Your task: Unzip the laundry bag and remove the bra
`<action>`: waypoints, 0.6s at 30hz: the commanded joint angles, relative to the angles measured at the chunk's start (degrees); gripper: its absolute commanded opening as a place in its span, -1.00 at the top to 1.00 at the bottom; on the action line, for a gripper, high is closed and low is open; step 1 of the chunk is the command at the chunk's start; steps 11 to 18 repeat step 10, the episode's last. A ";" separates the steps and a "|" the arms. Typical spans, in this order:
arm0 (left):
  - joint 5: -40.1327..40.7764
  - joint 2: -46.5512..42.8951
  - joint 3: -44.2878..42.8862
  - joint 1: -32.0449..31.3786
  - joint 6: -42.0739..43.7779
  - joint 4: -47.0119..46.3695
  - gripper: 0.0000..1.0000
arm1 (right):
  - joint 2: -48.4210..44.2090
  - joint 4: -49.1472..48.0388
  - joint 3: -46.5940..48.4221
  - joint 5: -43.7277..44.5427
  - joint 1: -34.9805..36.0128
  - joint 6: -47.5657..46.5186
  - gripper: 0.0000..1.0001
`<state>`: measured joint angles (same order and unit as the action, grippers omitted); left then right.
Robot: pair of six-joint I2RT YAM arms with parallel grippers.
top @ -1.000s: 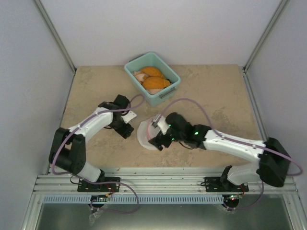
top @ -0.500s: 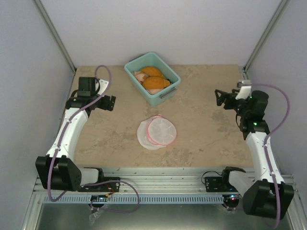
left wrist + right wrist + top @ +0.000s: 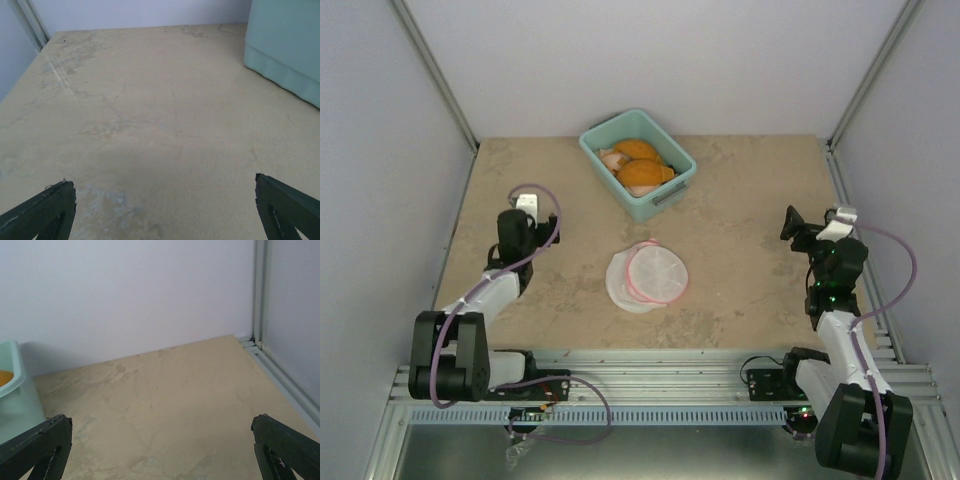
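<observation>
Left arm (image 3: pixel 490 292) and right arm (image 3: pixel 837 322) have moved out to the sides, jaws apart; round white pink-rimmed mesh laundry bag (image 3: pixel 655 272) lies between.

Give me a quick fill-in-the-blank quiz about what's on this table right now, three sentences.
1. The round white mesh laundry bag with a pink zipper band lies ___ the left arm and the right arm.
2. The teal plastic bin holds bright ___ items.
3. The left end effector and right end effector are both ___, holding nothing.
Missing words: between; orange; open.
</observation>
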<state>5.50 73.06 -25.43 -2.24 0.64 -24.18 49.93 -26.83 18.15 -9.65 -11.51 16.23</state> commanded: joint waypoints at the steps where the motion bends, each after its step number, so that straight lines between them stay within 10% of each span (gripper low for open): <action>1: -1.03 2.48 6.61 0.13 -2.60 -26.75 -0.98 | -0.28 -9.30 -1.70 5.01 -0.22 1.49 -0.95; 18: -1.93 8.91 11.81 0.13 -1.80 -42.22 -0.98 | 1.83 -11.23 -3.47 3.03 -0.24 -1.11 -0.95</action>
